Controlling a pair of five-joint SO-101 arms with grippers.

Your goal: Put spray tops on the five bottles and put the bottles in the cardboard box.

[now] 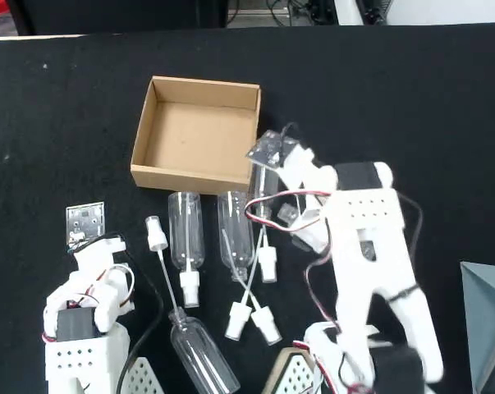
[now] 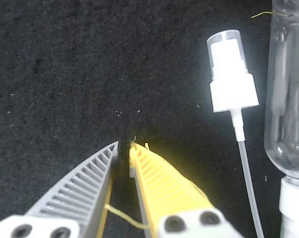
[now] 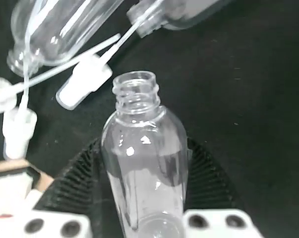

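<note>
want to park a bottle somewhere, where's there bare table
Bare table left of the box, and a wider patch right of it along the far edge. The box floor is bare. Crowded on the box's near side: bottles and spray tops lie close together.

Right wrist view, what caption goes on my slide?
The right gripper holds an uncapped clear bottle near loose spray tops on the black table.

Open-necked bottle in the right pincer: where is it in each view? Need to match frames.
High view: the open-necked bottle is by the cardboard box's near right corner.
Left wrist view: the capped bottle at the edge is a different one.
Right wrist view: centre, neck pointing away, gripped by the right pincer.
Shared landmark: the black table.
</note>
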